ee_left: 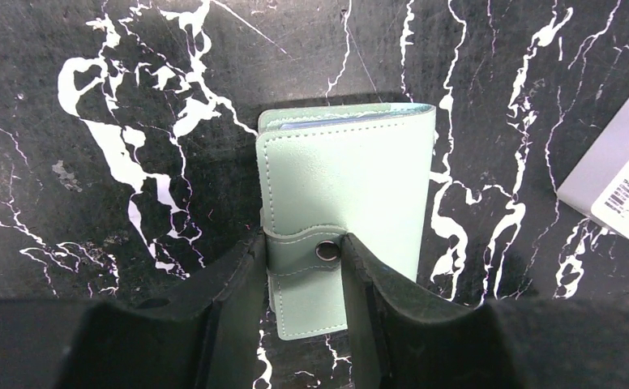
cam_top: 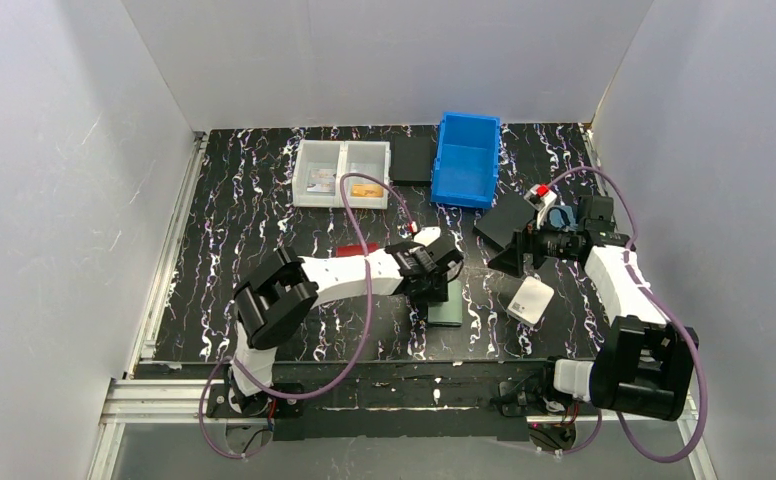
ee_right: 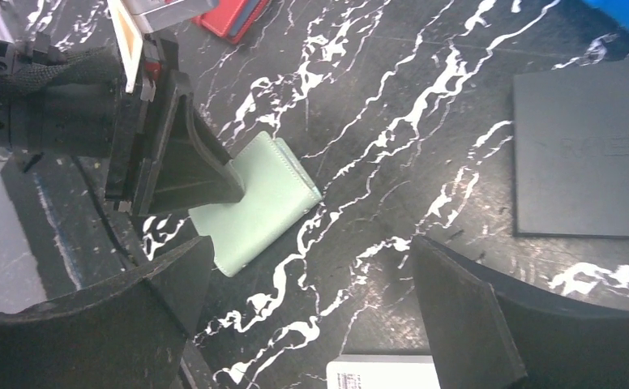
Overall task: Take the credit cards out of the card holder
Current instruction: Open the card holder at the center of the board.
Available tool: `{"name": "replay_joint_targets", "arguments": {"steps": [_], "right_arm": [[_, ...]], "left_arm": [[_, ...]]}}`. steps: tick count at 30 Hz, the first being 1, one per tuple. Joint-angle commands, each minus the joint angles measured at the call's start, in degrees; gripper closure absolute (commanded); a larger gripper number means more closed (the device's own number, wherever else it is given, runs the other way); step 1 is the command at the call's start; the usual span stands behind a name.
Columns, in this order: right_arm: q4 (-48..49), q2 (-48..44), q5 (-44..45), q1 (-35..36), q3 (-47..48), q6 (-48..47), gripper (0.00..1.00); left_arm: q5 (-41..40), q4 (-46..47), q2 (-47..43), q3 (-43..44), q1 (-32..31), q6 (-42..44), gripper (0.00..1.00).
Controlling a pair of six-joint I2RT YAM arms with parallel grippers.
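The small sage-green, leather-like card holder (ee_left: 348,178) is seen lying flat and snapped shut on the black, white-veined marble-patterned table (ee_left: 92,49), near its middle. Stitching is seen along its edges, and its corners are rounded. The thin pale edges of the credit cards (ee_left: 352,118) are seen tucked inside its far open end.

The left gripper (ee_left: 301,243) is lowered onto the holder's near end. It is partly closed, with its matte black fingers (ee_left: 238,300) set either side of the snap tab. Whether the tab is actually pinched cannot be told.

The right gripper (ee_right: 311,259) is held fully apart above bare table, with nothing between its jaws.

Bare surface is left on the holder's left and far sides. A flat white box with a printed label (ee_left: 611,178) lies apart to its right. A smooth black square pad (ee_right: 587,154) and a red wallet (ee_right: 234,18) are placed further off.
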Motion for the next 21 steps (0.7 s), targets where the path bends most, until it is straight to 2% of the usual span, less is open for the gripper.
{"name": "replay_joint_targets", "arguments": {"steps": [1, 11, 21], "right_arm": [[2.0, 2.3, -3.3, 2.4, -0.6, 2.8, 0.00], [5.4, 8.8, 0.8, 7.6, -0.9, 8.2, 0.00], [9.3, 11.9, 3.8, 10.8, -2.2, 12.8, 0.00]], "left_arm": [[0.3, 6.5, -5.8, -3.3, 0.5, 0.8, 0.90], [-1.1, 13.6, -9.7, -7.7, 0.6, 2.9, 0.91], [-0.6, 13.8, -9.1, -7.5, 0.6, 3.7, 0.91]]}}
